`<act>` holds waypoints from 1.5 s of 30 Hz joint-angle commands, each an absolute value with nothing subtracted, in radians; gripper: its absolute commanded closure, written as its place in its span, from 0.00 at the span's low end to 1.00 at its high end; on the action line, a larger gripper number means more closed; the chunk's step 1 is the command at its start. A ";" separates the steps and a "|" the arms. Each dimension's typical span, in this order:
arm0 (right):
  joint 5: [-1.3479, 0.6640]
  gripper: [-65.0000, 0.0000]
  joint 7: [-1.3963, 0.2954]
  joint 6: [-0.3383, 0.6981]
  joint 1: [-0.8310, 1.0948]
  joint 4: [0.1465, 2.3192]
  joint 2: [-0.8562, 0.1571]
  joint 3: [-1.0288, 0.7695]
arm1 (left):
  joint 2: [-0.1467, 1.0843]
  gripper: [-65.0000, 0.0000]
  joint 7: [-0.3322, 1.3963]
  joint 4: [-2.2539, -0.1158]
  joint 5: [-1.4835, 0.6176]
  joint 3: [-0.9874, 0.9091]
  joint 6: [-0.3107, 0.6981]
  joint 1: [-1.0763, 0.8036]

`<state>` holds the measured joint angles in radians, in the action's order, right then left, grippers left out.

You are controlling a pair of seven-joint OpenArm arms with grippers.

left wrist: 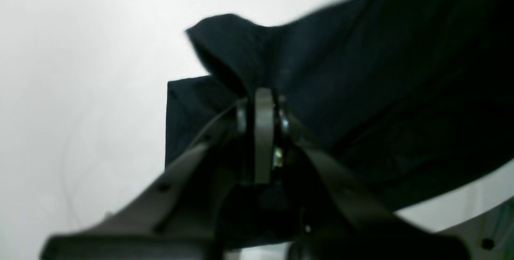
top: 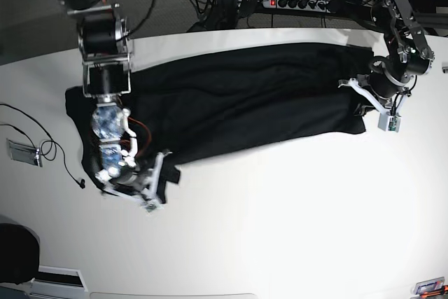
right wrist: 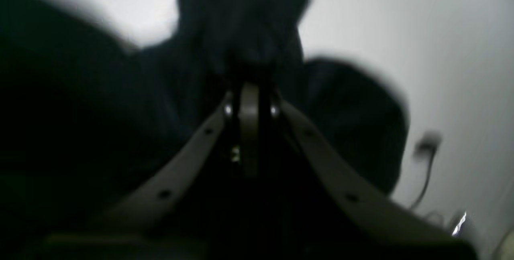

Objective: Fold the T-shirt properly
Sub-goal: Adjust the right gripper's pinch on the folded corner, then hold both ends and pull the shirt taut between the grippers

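The T-shirt (top: 238, 99) lies stretched in a long dark band across the far half of the white worktop (top: 294, 222), reaching from one hand to the other. The left hand (left wrist: 263, 95) is clenched on a bunched edge of the cloth: in its wrist view the jaws meet with black fabric pinched between them, a peaked fold rising just above the tips and the main sheet spreading off to the hand's right side. In the base view this left hand sits at the end of the shirt on that view's right, where the cloth narrows to a corner beside it. The right hand (right wrist: 249, 91) is likewise clenched on the shirt; its wrist view, badly blurred, shows the jaws closed with dark fabric gathered directly ahead of the tips and more cloth filling the space to its left. In the base view the right hand sits at the opposite end, where the shirt hangs in a crumpled clump around it. A thin black cable (top: 52, 152) lies on the worktop near that hand, apart from the cloth.
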<state>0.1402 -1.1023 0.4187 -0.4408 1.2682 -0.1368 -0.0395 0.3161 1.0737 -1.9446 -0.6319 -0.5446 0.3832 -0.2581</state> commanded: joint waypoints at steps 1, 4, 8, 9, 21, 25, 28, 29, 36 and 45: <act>0.143 1.00 -1.067 0.409 -0.487 1.320 -0.145 -0.067 | 0.331 1.00 1.053 -1.962 -0.642 -0.550 0.383 -0.251; 0.143 1.00 -1.076 0.409 -0.435 1.377 -0.154 -0.124 | 0.331 1.00 1.053 -1.962 -0.642 -0.550 0.383 -0.251; 0.143 1.00 -1.112 0.409 -0.381 1.463 -0.180 -0.134 | 0.332 1.00 1.053 -1.962 -0.642 -0.550 0.383 -0.251; 0.143 1.00 -1.124 0.409 -0.375 1.488 -0.189 -0.136 | 0.334 1.00 1.053 -1.963 -0.642 -0.550 0.383 -0.251; 0.143 1.00 -1.184 0.409 -0.202 1.710 -0.214 -0.275 | 0.332 1.00 1.053 -1.963 -0.642 -0.550 0.383 -0.252; 0.143 1.00 -1.187 0.406 -0.143 1.774 -0.213 -0.277 | 0.335 1.00 1.053 -1.963 -0.642 -0.550 0.383 -0.254; 0.143 1.00 -1.187 0.404 -0.111 1.797 -0.209 -0.278 | 0.337 1.00 1.055 -1.963 -0.642 -0.552 0.383 -0.254; 0.145 1.00 -1.187 0.403 -0.101 1.808 -0.209 -0.283 | 0.337 1.00 1.056 -1.965 -0.642 -0.552 0.383 -0.254; 0.150 1.00 -1.185 0.403 -0.065 1.900 -0.208 -0.420 | 0.331 1.00 1.055 -2.022 -0.645 -0.591 0.383 -0.331; 0.375 1.00 -1.104 0.403 -0.005 1.899 -0.113 -0.426 | 0.329 1.00 1.055 -2.020 -0.645 -0.607 0.383 -0.390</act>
<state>0.3252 -1.1183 0.4267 0.0231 1.8748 -0.0872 -0.4149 0.3084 1.0782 -2.0071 -0.6735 -0.5869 0.3965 -0.3950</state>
